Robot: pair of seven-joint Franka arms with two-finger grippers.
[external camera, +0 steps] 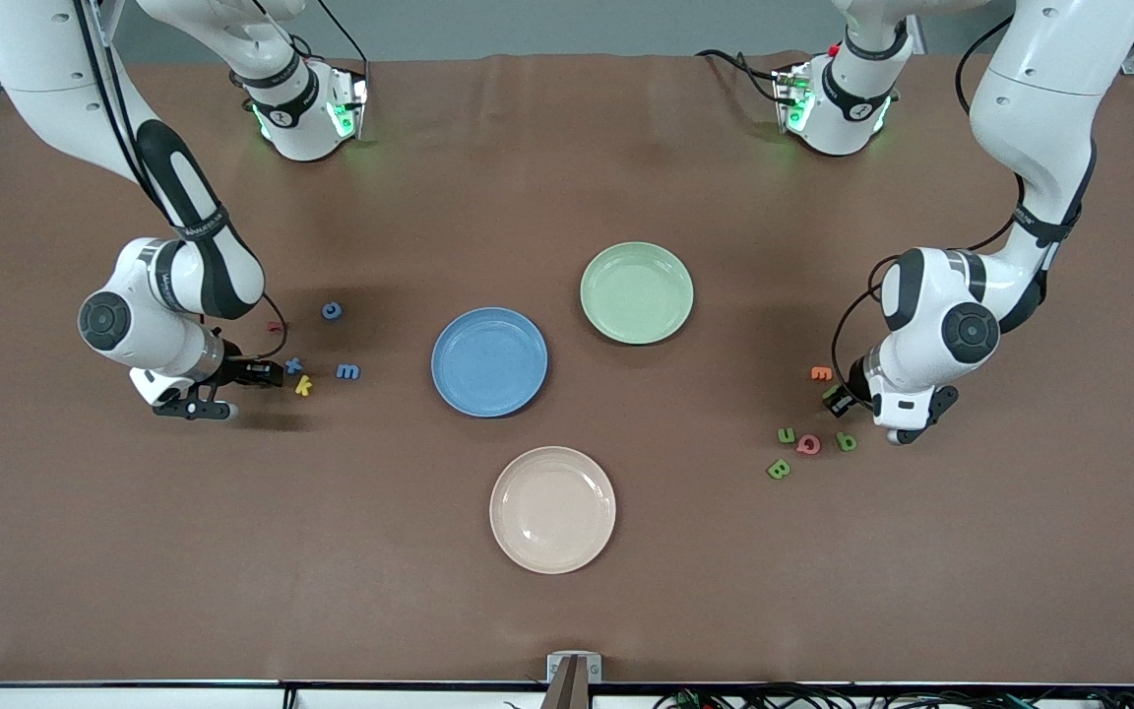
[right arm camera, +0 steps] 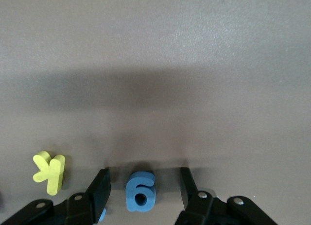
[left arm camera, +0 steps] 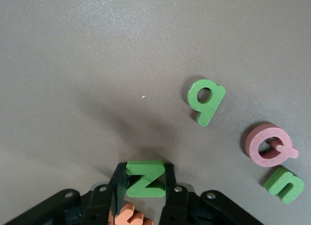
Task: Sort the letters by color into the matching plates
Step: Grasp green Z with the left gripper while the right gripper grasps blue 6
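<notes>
Letters first: going across the front view from the right arm's end of the table, the right gripper is down low with its fingers spread wide around a blue 6-shaped letter, not touching it. A yellow k sits just beside it, with a blue m and a blue c close by, the c farther from the front camera.

Mid-table are 3 plates, all bare: the blue plate, the green plate farther from the camera, and the beige plate nearest it.

At the left arm's end, the left gripper has its fingers pinched narrow on a green z, with an orange letter right beside it. Nearby lie 3 more green ones and a pink Q.
</notes>
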